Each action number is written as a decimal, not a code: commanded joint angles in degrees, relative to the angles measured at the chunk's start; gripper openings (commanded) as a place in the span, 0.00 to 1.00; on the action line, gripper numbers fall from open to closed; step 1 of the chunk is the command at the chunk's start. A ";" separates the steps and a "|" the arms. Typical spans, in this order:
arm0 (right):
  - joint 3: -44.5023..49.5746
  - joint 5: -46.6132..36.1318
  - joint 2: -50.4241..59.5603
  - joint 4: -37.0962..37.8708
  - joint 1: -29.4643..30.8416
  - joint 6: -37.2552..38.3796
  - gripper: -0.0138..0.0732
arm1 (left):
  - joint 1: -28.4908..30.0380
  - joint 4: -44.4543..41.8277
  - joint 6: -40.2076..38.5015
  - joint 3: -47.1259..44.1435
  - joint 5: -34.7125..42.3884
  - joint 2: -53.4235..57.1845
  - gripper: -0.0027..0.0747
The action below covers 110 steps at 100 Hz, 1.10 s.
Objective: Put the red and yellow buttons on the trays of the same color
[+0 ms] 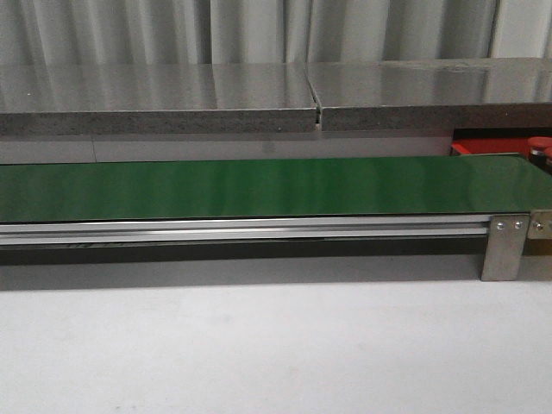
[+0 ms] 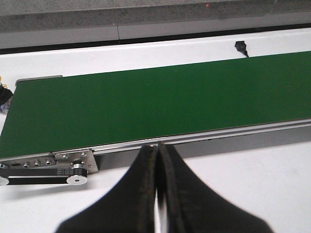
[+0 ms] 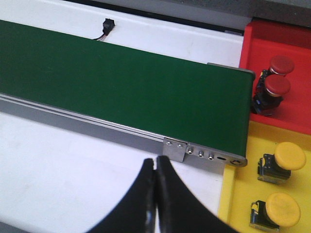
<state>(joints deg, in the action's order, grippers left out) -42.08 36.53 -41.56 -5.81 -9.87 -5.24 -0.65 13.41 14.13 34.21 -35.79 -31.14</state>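
Observation:
Two red buttons (image 3: 282, 64) (image 3: 278, 86) stand close together on the red tray (image 3: 262, 39) past the belt's end. Two yellow buttons (image 3: 290, 156) (image 3: 282, 209) sit on the yellow tray (image 3: 233, 194) beside it. In the front view only a strip of the red tray (image 1: 483, 142) and one red button (image 1: 539, 142) show at the far right. My right gripper (image 3: 155, 162) is shut and holds nothing, over the white table in front of the belt's end. My left gripper (image 2: 158, 148) is shut and holds nothing, near the belt's other end. Neither gripper shows in the front view.
The long green belt (image 1: 259, 185) runs across the table on a metal frame (image 1: 504, 246). A grey ledge (image 1: 172, 121) stands behind it. A black connector (image 2: 240, 47) lies on the table behind the belt. A small yellow and dark object (image 2: 4, 92) shows partly at the belt's left end.

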 commanded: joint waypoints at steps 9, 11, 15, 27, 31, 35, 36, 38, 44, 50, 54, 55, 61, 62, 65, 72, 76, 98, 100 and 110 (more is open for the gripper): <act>2.12 -4.17 7.36 0.26 0.12 -0.74 0.08 | -0.56 1.12 -0.10 1.61 3.75 -0.25 0.01; 2.53 -4.09 8.12 0.26 0.12 -0.74 0.08 | -0.56 1.12 -0.10 1.61 3.75 -0.25 0.01; 3.21 -3.65 9.27 0.26 0.12 -0.74 0.08 | -0.56 1.12 -0.10 1.61 3.75 -0.25 0.01; 3.80 -1.34 12.32 0.21 0.12 -0.74 0.08 | -0.56 1.12 -0.10 1.61 4.59 -0.25 0.01; 3.80 -1.01 12.82 0.21 0.12 -0.74 0.08 | -0.56 1.12 -0.10 1.61 5.13 -0.25 0.01; 3.80 -0.88 13.10 0.21 0.12 -0.74 0.08 | -0.56 1.12 -0.10 1.61 5.51 -0.25 0.01; 3.80 -0.88 13.11 0.21 0.12 -0.74 0.08 | -0.56 1.12 -0.10 1.61 5.64 -0.25 0.01; 3.80 -0.88 13.16 0.21 0.12 -0.74 0.08 | -0.56 1.12 -0.10 1.61 5.83 -0.25 0.01; 3.80 -0.82 13.16 0.21 0.12 -0.74 0.08 | -0.56 1.12 -0.10 1.61 6.74 -0.25 0.01; 3.80 -0.82 13.16 0.21 0.12 -0.74 0.08 | -0.56 1.12 -0.10 1.61 7.53 -0.25 0.01; 3.80 -0.77 13.16 0.21 0.12 -0.74 0.08 | -0.56 1.12 -0.10 1.61 7.56 -0.25 0.01; 3.80 -0.77 13.16 0.21 0.12 -0.74 0.08 | -0.56 1.12 -0.10 1.61 7.56 -0.25 0.01; 3.80 -0.12 13.16 0.21 0.12 -0.74 0.08 | -0.56 1.12 -0.10 1.61 7.10 -0.25 0.01; 3.80 0.00 13.16 0.21 0.12 -0.74 0.08 | -0.56 1.12 -0.10 1.61 7.07 -0.25 0.01; 3.80 0.25 13.16 0.21 0.12 -0.74 0.08 | -0.56 0.87 -0.10 1.61 6.97 -0.25 0.01; 3.80 0.32 13.16 0.21 0.12 -0.74 0.08 | -0.56 -0.53 -0.10 1.61 7.35 -0.25 0.01; 3.80 0.32 13.16 0.21 0.12 -0.74 0.08 | -0.43 -1.05 -0.10 1.61 7.84 -0.36 0.01; 3.80 0.32 13.16 0.21 0.12 -0.74 0.08 | 5.04 -1.97 -2.32 2.21 10.11 -4.06 0.01; 3.80 0.32 13.16 0.21 0.12 -0.74 0.08 | 5.78 -1.97 -3.04 2.31 10.11 -4.67 0.01; 3.80 0.32 13.16 0.21 0.12 -0.74 0.08 | 9.16 -1.97 -4.96 3.60 10.24 -7.58 0.01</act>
<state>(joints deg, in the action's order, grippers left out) -36.90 40.62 -28.21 -5.81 -9.87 -5.37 6.01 10.99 11.52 34.75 -30.33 -36.25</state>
